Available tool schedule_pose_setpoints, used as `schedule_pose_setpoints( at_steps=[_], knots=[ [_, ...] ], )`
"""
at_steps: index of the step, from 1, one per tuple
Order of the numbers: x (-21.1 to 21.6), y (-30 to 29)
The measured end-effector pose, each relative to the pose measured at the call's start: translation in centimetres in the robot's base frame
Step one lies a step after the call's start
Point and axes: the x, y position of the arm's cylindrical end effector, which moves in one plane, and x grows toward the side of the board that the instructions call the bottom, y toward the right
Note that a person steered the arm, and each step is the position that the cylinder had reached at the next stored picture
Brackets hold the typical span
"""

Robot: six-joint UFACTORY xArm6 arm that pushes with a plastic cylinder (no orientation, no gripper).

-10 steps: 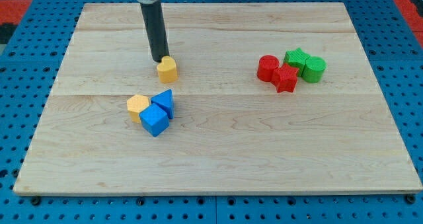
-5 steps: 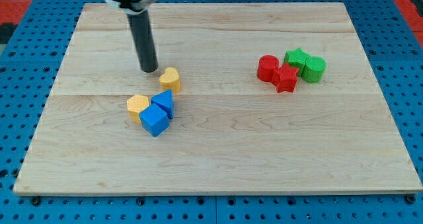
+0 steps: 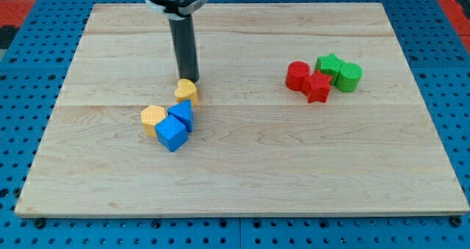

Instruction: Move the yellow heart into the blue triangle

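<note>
The yellow heart (image 3: 186, 92) lies on the wooden board, left of centre. My tip (image 3: 190, 80) is right at its top edge, touching or nearly touching it. The blue triangle (image 3: 181, 114) sits just below the heart, with no visible gap between them. A blue cube (image 3: 171, 134) touches the triangle on its lower left, and a yellow hexagon (image 3: 152, 118) sits against both on the left.
At the view's right a cluster holds a red cylinder (image 3: 297, 76), a red star (image 3: 318, 87), a green star (image 3: 329, 65) and a green cylinder (image 3: 349, 77). The board (image 3: 242, 175) rests on a blue pegboard.
My tip went left of the heart, then swung back right to its top edge. The heart has slid down toward the blue triangle.
</note>
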Motion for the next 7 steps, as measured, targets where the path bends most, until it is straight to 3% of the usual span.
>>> schedule_pose_setpoints(
  at_steps=[7],
  knots=[
    [1.1,-1.8]
  ],
)
